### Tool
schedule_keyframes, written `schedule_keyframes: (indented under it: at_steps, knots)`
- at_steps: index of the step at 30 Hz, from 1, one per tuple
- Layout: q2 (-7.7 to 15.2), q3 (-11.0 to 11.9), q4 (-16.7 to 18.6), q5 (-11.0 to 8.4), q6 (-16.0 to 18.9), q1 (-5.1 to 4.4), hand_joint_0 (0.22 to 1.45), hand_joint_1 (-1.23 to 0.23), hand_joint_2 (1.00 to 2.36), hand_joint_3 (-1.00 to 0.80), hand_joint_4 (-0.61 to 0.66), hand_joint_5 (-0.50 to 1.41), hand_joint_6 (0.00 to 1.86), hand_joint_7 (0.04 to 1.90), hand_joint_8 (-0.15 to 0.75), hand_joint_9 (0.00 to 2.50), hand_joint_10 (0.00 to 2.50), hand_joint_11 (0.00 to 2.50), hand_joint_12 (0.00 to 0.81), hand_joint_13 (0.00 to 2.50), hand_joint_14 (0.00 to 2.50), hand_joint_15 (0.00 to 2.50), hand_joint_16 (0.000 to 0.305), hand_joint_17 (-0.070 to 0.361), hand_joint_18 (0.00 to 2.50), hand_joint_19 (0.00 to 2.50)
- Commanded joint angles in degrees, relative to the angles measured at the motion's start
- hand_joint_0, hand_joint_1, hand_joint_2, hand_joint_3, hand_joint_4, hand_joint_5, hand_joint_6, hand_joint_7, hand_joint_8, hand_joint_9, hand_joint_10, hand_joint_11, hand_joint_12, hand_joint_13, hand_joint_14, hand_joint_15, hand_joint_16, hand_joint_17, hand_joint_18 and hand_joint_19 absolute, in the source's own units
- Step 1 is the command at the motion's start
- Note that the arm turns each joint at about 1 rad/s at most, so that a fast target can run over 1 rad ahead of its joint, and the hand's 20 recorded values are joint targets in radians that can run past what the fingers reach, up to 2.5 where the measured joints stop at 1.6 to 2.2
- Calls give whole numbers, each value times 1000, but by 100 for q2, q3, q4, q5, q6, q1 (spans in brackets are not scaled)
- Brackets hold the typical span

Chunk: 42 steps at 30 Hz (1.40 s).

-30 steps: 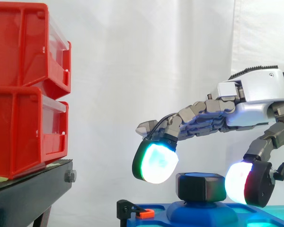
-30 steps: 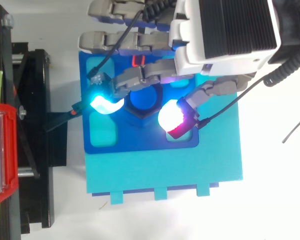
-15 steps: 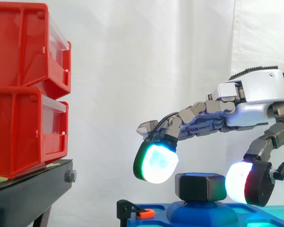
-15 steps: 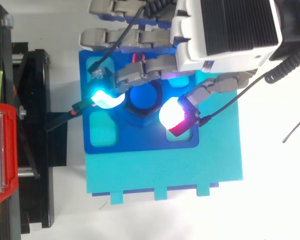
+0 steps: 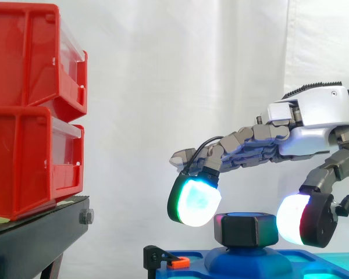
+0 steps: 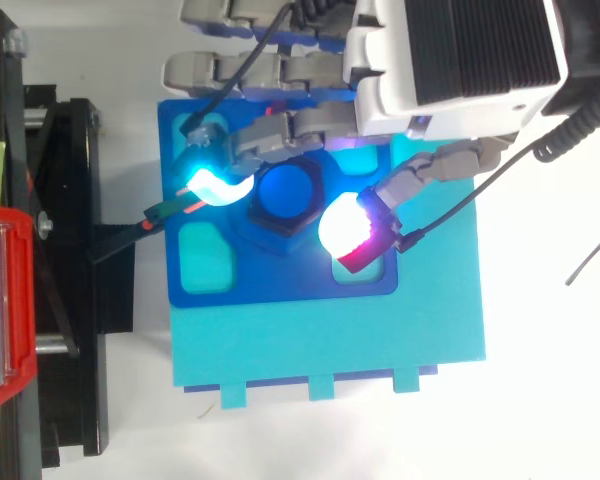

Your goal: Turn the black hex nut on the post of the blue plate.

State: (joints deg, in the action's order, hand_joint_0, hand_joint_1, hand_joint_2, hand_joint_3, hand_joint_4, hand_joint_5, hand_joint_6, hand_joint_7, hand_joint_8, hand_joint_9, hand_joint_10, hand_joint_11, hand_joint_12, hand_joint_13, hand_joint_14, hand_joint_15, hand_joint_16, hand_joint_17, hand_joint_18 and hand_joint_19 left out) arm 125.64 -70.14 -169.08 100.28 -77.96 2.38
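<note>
At the far left, two red bins [image 5: 32, 107] sit stacked on the black stand [image 5: 38, 232], well apart from the work. Next comes the blue plate [image 6: 280, 278], lying on a wider cyan base [image 6: 330, 345], with a small orange clip [image 5: 178, 263] at its left edge.

Near the middle of the plate the black hex nut [image 5: 246, 229] sits low on the post [image 6: 286, 192], whose blue top shows through the nut's bore from above. One glowing fingertip [image 5: 195, 200], curled down, meets the nut's upper left corner. On the right the thumb pad [image 5: 295, 220] lies against the nut's opposite side. As far as we can tell both pads touch it, so we read the hand [image 5: 314, 119] as closed narrowly around the nut, pinching it between one finger and the thumb. The other fingers lie stretched out above the plate's far edge, and the hand's body reaches in from the right.

We judge the step in hand to be the grip itself, just before a turn. The finger pad rides high on the nut, so the next move calls for a firm squeeze and perhaps a slightly lower hold. The hand would then rotate about the post's axis, keeping both pads on opposite sides so that the nut does not slip out.
</note>
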Motion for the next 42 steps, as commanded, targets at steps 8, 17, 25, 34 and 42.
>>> schedule_keyframes:
  at_steps: [8, 17, 25, 34, 42]
  knots:
    - [-4, 0, -107, 62, 0, 35, 386, -567, 1000, -500, 99, -300, 502, 712, 173, 0, 0, 0, 366, 0, 0, 0, 57, 129, 0, 53]
    - [-4, 0, -239, 106, -106, 79, 383, -548, 1000, -500, 107, -300, 502, 723, 180, 0, 0, 0, 367, 0, 0, 0, 57, 129, 0, 50]
    - [-13, 0, -564, 176, -387, 114, 390, -573, 1000, -500, 112, -296, 502, 713, 181, 0, 0, 0, 366, 0, 0, 0, 57, 128, 0, 35]
    - [-136, 0, -705, 211, -659, 123, 391, -559, 1000, -500, 122, -293, 502, 721, 181, 0, 0, 0, 366, 0, 0, 0, 56, 127, 0, 30]
    - [-206, 9, -916, 220, -800, 132, 393, -556, 1000, -500, 123, -292, 502, 721, 180, 0, 0, 0, 365, 0, 0, 0, 56, 127, 0, 29]
